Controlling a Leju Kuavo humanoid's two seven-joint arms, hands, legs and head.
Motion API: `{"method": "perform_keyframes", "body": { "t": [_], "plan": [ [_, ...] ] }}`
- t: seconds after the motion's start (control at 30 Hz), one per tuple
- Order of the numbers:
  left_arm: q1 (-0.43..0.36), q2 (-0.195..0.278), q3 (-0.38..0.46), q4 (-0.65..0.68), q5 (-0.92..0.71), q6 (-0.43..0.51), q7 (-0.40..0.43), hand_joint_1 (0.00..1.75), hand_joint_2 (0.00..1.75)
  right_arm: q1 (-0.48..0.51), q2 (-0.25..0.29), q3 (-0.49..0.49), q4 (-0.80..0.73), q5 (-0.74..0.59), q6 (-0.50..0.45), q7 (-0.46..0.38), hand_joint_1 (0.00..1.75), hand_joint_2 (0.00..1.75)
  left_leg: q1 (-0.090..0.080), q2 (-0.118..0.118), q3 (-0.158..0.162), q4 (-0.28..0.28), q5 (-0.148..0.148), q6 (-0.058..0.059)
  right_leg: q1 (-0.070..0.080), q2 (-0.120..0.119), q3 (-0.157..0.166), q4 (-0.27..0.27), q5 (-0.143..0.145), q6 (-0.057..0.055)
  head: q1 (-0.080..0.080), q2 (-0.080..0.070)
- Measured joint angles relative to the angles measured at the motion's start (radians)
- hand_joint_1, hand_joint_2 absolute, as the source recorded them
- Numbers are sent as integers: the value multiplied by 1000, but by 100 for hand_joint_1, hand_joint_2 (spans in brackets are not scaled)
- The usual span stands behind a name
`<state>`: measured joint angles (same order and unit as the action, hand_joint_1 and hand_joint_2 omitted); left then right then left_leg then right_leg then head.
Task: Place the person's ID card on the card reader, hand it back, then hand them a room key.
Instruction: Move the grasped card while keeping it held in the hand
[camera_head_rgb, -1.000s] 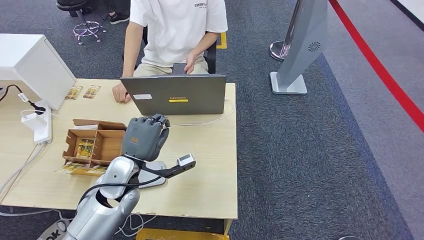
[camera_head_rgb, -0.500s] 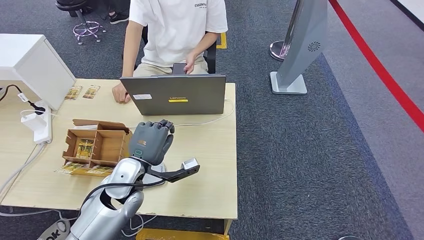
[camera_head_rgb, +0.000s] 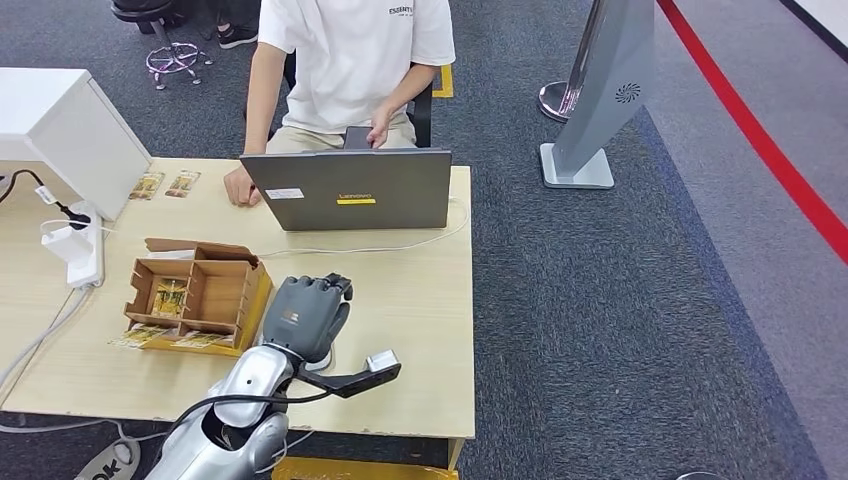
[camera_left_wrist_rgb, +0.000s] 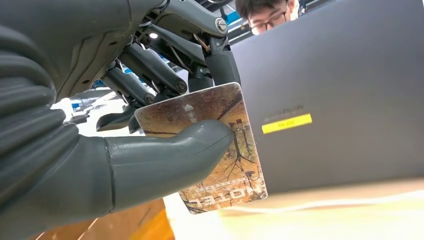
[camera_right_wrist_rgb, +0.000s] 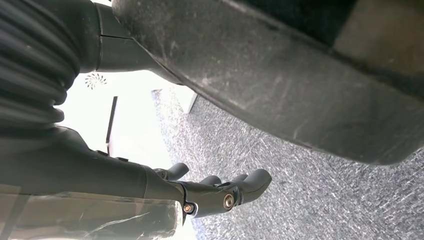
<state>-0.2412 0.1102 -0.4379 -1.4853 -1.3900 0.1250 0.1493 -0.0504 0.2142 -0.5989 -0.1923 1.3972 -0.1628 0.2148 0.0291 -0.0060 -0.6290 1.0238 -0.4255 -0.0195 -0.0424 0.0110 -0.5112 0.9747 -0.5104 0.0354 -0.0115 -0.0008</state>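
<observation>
1. The card (camera_left_wrist_rgb: 210, 150), brown with a tree print and hotel lettering, sits at the middle of the left wrist view, pinched between the thumb (camera_left_wrist_rgb: 165, 160) and the dark fingers (camera_left_wrist_rgb: 220, 60) of the left hand (camera_head_rgb: 305, 315). Going by the lettering, it is judged to be a room key, not an ID card.
2. In the head view the left hand hangs over the table (camera_head_rgb: 420, 300) at lower centre of the frame, just right of the cardboard box (camera_head_rgb: 195, 290), with its back to the camera, so the card is hidden there.
3. The right hand (camera_right_wrist_rgb: 220, 192) appears at the lower middle of the right wrist view, fingers open over grey carpet with nothing in them.
4. Progress, as a judgement: if this is the room key, the ID steps are probably over and the handover is what remains. The card has yet to reach the person (camera_head_rgb: 350, 60), who sits at the top of the head view behind the laptop (camera_head_rgb: 350, 190), one hand on the table and the other near the lap.
5. No card reader can be made out with certainty, so the ID steps cannot be confirmed.
6. View differences: the wrist view gives the grip and the card's print; the head view gives the layout, with box compartments holding similar cards (camera_head_rgb: 170, 297) and two more cards (camera_head_rgb: 165, 184) lying at the upper left near the white box (camera_head_rgb: 70, 130).
</observation>
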Motion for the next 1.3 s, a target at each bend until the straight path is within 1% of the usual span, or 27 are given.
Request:
{"method": "perform_keyframes", "body": {
  "t": [0.17, 0.37, 1.3],
  "plan": [
    [60, 29, 0, -34, -2, 9, 6, 175, 175, 0, 1, -4, 0, -5, -3, 3, 0, 175, 0, 0, 0, 0, 0, 0, 0, 0, -1, 0, 0, 0, 0, 0],
    [93, 45, 4, -49, -3, 12, 10, 175, 175, 0, 2, -5, 0, -5, -3, 5, 0, 175, 0, 0, 0, 0, 0, 0, 0, -1, -1, 0, 0, 0, 0, 0],
    [116, 44, 47, -30, -29, 13, 21, 175, 175, 0, 5, -14, 0, -4, -13, 22, 0, 175, 0, 0, 0, 0, 0, 0, 0, -1, -1, 0, 0, 0, 0, 0]
  ]
}}
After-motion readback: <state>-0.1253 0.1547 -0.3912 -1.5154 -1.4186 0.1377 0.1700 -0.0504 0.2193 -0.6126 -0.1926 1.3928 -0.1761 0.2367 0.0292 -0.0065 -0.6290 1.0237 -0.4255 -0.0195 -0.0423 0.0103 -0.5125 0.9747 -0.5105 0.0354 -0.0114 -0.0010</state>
